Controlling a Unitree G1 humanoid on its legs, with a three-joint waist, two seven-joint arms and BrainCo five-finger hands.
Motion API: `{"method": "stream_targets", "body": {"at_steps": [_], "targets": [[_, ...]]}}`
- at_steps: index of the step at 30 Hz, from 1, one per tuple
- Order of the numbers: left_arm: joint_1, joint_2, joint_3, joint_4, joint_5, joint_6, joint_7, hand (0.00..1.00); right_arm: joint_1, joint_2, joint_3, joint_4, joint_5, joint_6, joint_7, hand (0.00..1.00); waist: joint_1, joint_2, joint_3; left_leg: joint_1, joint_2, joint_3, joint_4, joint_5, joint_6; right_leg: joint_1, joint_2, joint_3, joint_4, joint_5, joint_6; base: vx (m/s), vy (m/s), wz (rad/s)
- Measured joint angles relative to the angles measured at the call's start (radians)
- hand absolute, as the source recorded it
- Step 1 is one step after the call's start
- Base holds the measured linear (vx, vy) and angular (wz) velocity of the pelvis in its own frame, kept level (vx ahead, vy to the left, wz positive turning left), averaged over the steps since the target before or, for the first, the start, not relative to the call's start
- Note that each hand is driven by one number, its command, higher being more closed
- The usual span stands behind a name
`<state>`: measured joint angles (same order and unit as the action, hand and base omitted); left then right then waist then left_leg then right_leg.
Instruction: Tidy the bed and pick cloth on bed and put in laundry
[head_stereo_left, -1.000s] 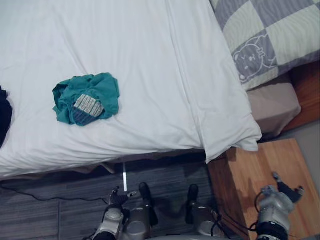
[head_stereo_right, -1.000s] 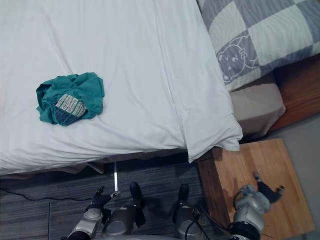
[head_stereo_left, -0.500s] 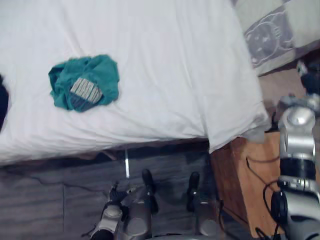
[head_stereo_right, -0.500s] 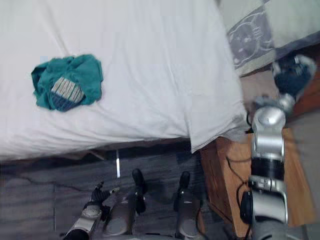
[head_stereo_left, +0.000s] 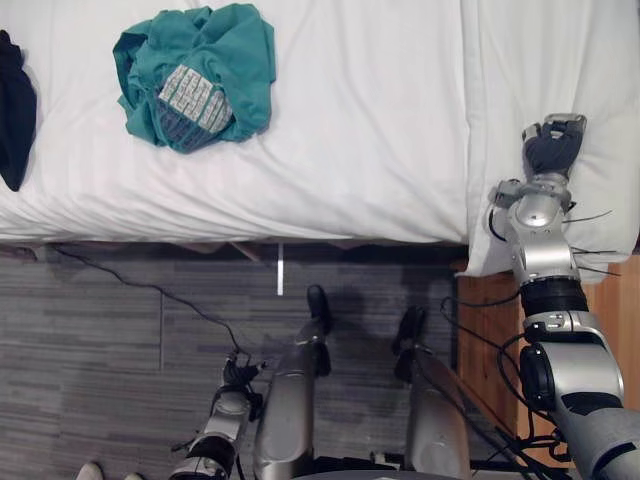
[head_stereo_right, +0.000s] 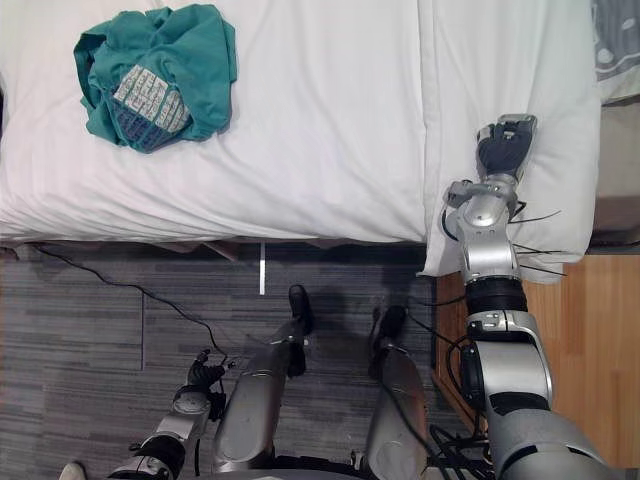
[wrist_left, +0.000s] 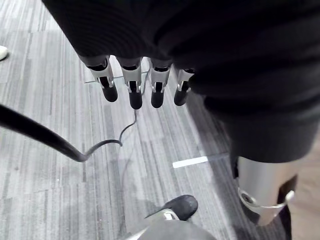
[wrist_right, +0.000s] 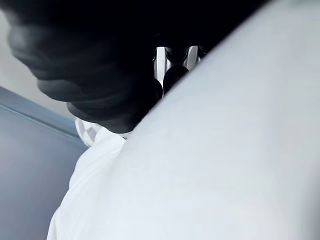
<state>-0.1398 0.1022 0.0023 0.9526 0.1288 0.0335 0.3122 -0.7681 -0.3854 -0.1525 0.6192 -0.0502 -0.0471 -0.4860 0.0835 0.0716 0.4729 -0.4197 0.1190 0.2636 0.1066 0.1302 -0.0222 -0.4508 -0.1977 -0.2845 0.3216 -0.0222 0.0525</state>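
Observation:
A crumpled teal cloth (head_stereo_left: 195, 75) with a striped grey patch lies on the white duvet (head_stereo_left: 380, 130), toward the bed's left. My right hand (head_stereo_left: 553, 150) rests on the duvet's right corner flap near the bed's front edge, far from the teal cloth. Its fingers (wrist_right: 172, 65) are curled into the white fabric, which bulges up against them in the right wrist view. My left hand (wrist_left: 130, 85) hangs low over the floor with its fingers straight and nothing in it; it also shows by the floor (head_stereo_left: 232, 400).
A dark garment (head_stereo_left: 15, 110) lies at the bed's left edge. A wooden nightstand (head_stereo_right: 590, 340) stands right of the bed, below a patterned pillow (head_stereo_right: 615, 50). A white strip (head_stereo_left: 280, 275) marks the grey floor. A person's shoe (head_stereo_left: 90, 470) is at the lower left.
The camera has tipped down, shifting the whole scene. My right arm moved from over the nightstand onto the duvet's corner and its fingers curled. The left hand stayed low.

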Motion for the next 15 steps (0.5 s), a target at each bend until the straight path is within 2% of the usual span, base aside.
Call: {"method": "stream_targets", "body": {"at_steps": [1,3,4,5,6,7,8,10,11,12,13,14,15], "targets": [[0.002,0.005,0.003,0.0,0.0,0.002,0.001,0.0,0.033,0.057,-0.03,0.0,0.001,-0.024,0.004,1.0,-0.012,-0.01,0.004,0.031,0.005,0.01,-0.018,-0.001,-0.002,0.034,0.013,0.004,-0.034,0.01,0.001,0.04,-0.017,-0.18],[0.009,0.01,0.012,-0.001,0.001,0.004,0.002,0.0,0.1,0.136,-0.087,-0.001,0.013,-0.054,0.009,1.0,-0.017,-0.03,0.0,0.093,0.004,0.044,-0.062,0.0,-0.009,0.087,0.034,0.022,-0.098,0.027,0.006,0.06,0.006,-0.38],[0.013,0.011,0.022,-0.002,0.001,0.006,0.006,0.0,0.142,0.187,-0.134,-0.001,0.043,-0.063,0.009,0.0,-0.022,-0.042,-0.004,0.126,0.005,0.057,-0.083,0.0,-0.01,0.123,0.047,0.035,-0.143,0.043,0.008,0.07,0.017,-0.44],[0.016,0.01,0.036,-0.005,0.001,0.008,0.01,0.0,0.169,0.216,-0.159,0.0,0.063,-0.062,0.01,0.0,-0.026,-0.05,-0.004,0.147,0.005,0.07,-0.096,0.0,-0.011,0.143,0.052,0.043,-0.166,0.051,0.014,0.09,0.024,-0.36],[0.033,0.012,0.051,-0.023,0.001,0.015,0.02,0.0,0.241,0.277,-0.203,0.026,0.106,-0.061,0.013,0.0,-0.049,-0.069,-0.006,0.18,0.001,0.089,-0.112,0.0,-0.011,0.18,0.057,0.054,-0.202,0.066,0.015,0.1,0.028,-0.27],[0.038,0.015,0.051,-0.032,0.001,0.017,0.021,0.0,0.27,0.294,-0.218,0.054,0.122,-0.051,0.014,0.0,-0.054,-0.076,-0.007,0.187,0.0,0.096,-0.111,-0.005,-0.015,0.189,0.057,0.059,-0.207,0.069,0.016,0.13,0.034,-0.24],[0.041,0.017,0.051,-0.042,0.001,0.024,0.02,0.0,0.343,0.321,-0.256,0.149,0.146,-0.014,0.031,0.0,-0.067,-0.084,-0.012,0.186,-0.002,0.098,-0.084,-0.025,-0.011,0.195,0.05,0.065,-0.203,0.073,0.019,0.11,0.024,-0.08],[0.036,0.009,0.05,-0.057,0.002,0.023,0.02,0.0,0.468,0.329,-0.307,0.312,0.165,0.067,0.054,0.0,-0.074,-0.079,-0.008,0.16,0.015,0.111,0.036,-0.092,0.002,0.202,0.023,0.051,-0.161,0.048,0.03,0.14,0.029,-0.04],[0.036,0.009,0.05,-0.06,0.003,0.023,0.02,0.0,0.56,0.345,-0.322,0.379,0.159,0.108,0.073,0.0,-0.08,-0.068,-0.002,0.159,0.046,0.166,0.114,-0.146,0.006,0.223,0.012,0.052,-0.133,0.032,0.038,0.11,0.043,-0.03],[0.041,0.006,0.052,-0.06,0.006,0.023,0.019,0.0,0.629,0.351,-0.34,0.401,0.159,0.124,0.089,0.0,-0.102,-0.058,0.002,0.173,0.074,0.242,0.147,-0.195,0.015,0.256,0.008,0.042,-0.13,0.021,0.046,0.07,0.094,-0.02],[0.044,-0.008,0.067,-0.059,0.012,0.023,0.017,0.0,0.679,0.336,-0.351,0.417,0.144,0.146,0.099,0.0,-0.124,-0.058,0.002,0.209,0.092,0.322,0.161,-0.24,-0.006,0.283,-0.008,0.035,-0.13,0.017,0.052,0.09,0.164,0.24],[0.042,-0.042,0.084,-0.062,0.03,0.019,0.014,0.0,0.74,0.322,-0.35,0.42,0.097,0.163,0.123,0.0,-0.138,-0.058,0.0,0.242,0.121,0.433,0.205,-0.295,-0.055,0.307,-0.047,0.017,-0.13,0.012,0.06,0.11,0.192,0.33],[0.041,-0.055,0.088,-0.068,0.044,0.009,0.012,0.0,0.757,0.313,-0.35,0.424,0.074,0.166,0.134,0.0,-0.142,-0.059,-0.001,0.23,0.149,0.461,0.279,-0.313,-0.04,0.308,-0.071,0.007,-0.123,0.008,0.065,0.1,0.291,0.49]]}}
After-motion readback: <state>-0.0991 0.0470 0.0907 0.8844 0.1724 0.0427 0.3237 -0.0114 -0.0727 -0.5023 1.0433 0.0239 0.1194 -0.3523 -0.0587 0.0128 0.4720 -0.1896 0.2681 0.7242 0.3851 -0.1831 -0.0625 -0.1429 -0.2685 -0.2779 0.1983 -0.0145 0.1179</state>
